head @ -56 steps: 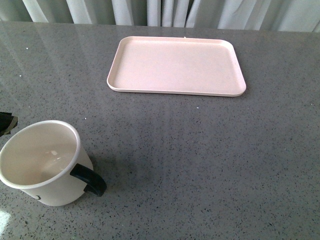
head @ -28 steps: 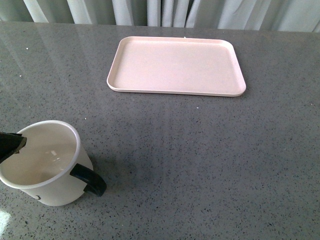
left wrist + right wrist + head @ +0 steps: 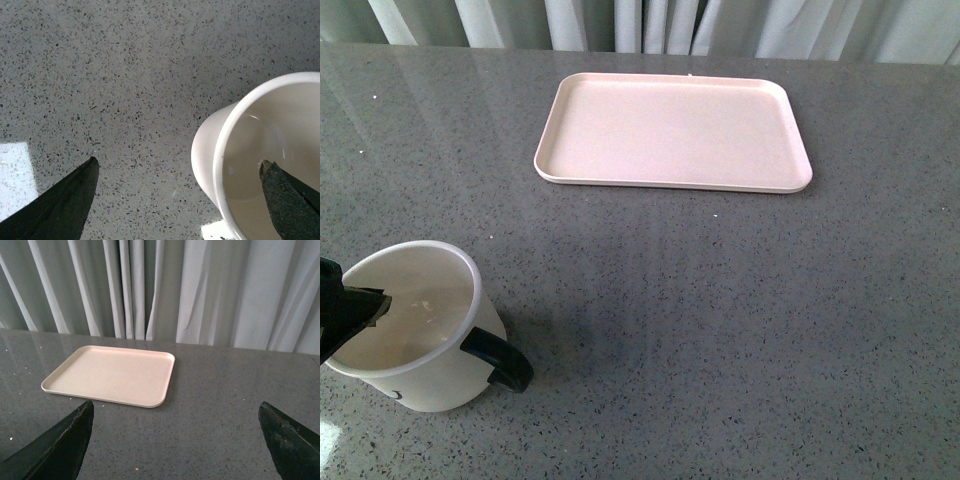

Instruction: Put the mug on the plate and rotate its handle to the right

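Note:
The white mug [image 3: 420, 330] stands upright at the near left of the table, its black handle [image 3: 500, 362] pointing toward the near right. Far from it, at the back centre, lies the pale pink plate [image 3: 672, 130], with nothing on it. One dark finger [image 3: 345, 310] of my left gripper reaches over the mug's left rim. In the left wrist view that gripper [image 3: 178, 161] is open and straddles the mug's [image 3: 250, 150] wall, with one fingertip [image 3: 287, 197] inside the mouth. My right gripper [image 3: 175, 404] hangs open over bare table, short of the plate [image 3: 110, 375].
The grey speckled tabletop [image 3: 720, 320] stretches between mug and plate. Pale curtains [image 3: 200, 290] hang behind the table's far edge. A bright patch of reflected light [image 3: 15, 175] lies on the table near the left gripper.
My left gripper has come in from the left edge. Its finger now sits over the mug's rim and inside the mouth. Mug and plate have not moved.

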`<state>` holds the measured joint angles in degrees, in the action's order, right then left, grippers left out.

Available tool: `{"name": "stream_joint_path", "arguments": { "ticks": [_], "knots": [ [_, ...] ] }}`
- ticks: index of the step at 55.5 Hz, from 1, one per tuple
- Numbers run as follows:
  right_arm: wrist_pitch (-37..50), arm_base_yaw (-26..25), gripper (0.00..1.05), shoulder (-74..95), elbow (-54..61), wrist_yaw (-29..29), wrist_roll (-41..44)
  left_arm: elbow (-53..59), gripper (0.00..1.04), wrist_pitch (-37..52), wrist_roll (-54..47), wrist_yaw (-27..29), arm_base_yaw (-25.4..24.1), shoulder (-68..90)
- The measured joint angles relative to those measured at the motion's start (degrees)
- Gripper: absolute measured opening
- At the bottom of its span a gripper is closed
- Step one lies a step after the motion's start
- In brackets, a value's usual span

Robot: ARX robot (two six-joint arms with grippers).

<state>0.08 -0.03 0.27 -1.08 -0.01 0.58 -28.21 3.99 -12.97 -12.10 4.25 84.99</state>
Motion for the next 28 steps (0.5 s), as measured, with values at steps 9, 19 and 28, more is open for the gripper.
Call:
{"name": "stream_joint_path", "arguments": {
  "ticks": [9, 19, 28],
  "knots": [
    [0.00, 0.00, 0.96, 0.00, 0.00, 0.00, 0.00, 0.00, 0.58, 0.46, -0.59, 0.17, 0.66, 1.20],
    [0.00, 0.00, 0.96, 0.00, 0.00, 0.00, 0.00, -0.09, 0.31, 0.52, -0.74, 0.28, 0.85, 1.51],
    [0.00, 0.00, 0.96, 0.00, 0.00, 0.00, 0.00, -0.22, 0.10, 0.42, -0.81, 0.28, 0.85, 1.49]
  ]
}}
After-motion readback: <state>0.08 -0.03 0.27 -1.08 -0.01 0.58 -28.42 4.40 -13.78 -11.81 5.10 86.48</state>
